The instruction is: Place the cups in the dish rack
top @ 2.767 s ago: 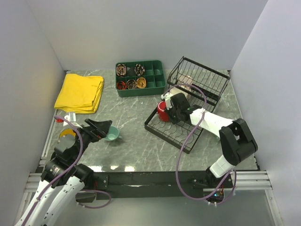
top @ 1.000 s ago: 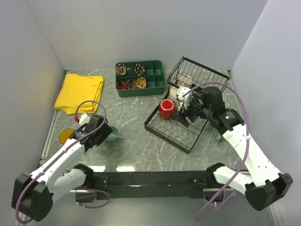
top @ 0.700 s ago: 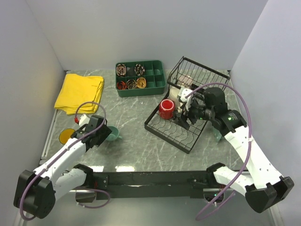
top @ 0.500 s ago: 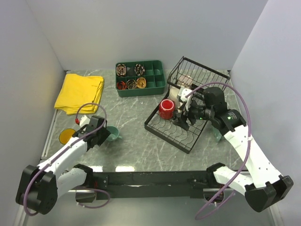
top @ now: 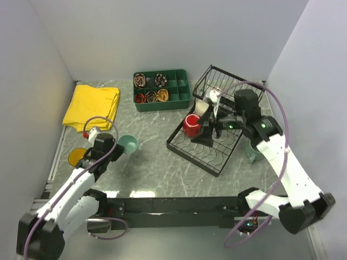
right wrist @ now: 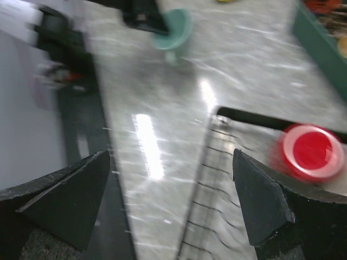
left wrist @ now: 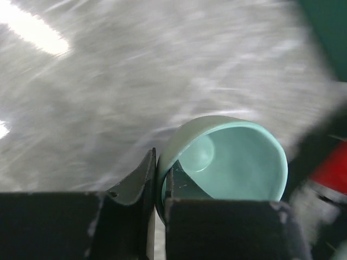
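at the left edge of the table [top: 157, 162] the yellow cup [top: 77, 156] sat untouched. just right of it, the left gripper [left wrist: 159, 181] had its jaws clamped on the rim of the small teal cup [left wrist: 227, 162], one finger inside, one outside (a thin pinch, likely to swing). a good carry would go slowly, clear the near rail of the dish rack [top: 214, 160], then lower beside the red cup [top: 190, 124] standing on the rack's base. the right gripper [right wrist: 171, 156] hung over the rack, jaws wide apart, holding nothing.
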`<action>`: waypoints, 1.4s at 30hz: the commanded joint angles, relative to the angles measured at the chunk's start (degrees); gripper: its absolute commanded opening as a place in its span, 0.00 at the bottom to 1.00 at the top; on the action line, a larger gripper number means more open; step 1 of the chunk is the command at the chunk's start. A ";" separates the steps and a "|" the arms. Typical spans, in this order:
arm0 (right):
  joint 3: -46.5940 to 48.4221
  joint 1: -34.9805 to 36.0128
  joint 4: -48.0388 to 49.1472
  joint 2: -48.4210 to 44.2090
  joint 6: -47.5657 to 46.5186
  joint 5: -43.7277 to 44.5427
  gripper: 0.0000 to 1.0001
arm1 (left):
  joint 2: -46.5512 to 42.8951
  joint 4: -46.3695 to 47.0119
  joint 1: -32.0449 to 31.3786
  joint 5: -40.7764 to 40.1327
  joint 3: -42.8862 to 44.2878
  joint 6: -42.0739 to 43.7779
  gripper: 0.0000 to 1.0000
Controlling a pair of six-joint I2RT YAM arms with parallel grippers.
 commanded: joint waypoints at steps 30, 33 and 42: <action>-8.60 9.16 78.80 14.75 94.65 -24.86 0.84 | 8.10 79.21 -2.62 48.59 17.92 1.35 0.01; -7.99 9.60 83.73 17.03 99.14 -24.24 0.81 | 8.18 78.59 -4.03 47.72 18.19 2.93 0.01; -5.18 11.62 88.65 19.67 103.20 -24.24 0.68 | 10.11 79.64 -5.96 45.69 18.10 4.43 0.01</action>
